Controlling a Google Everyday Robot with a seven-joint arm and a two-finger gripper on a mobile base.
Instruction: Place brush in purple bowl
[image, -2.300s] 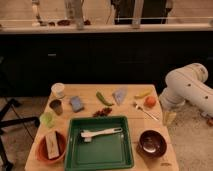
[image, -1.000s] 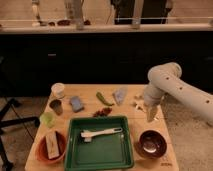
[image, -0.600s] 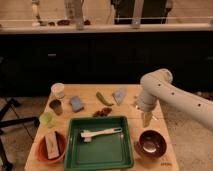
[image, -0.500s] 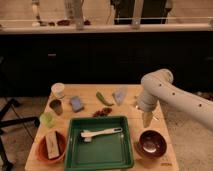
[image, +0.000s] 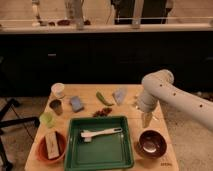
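Lying across the glossy green rectangular tray (image: 100, 152) on the pale wooden worktop (image: 85, 93) is the slim white long-handled brush (image: 101, 133), blocky head leftward. The pale end effector (image: 146, 119) hangs just beyond the round, shiny purple bowl (image: 151, 143) at near right; how far open it is cannot be told.

No legible text, label or number anywhere (gripper (image: 146, 119) close to the purple bowl (image: 150, 153)).
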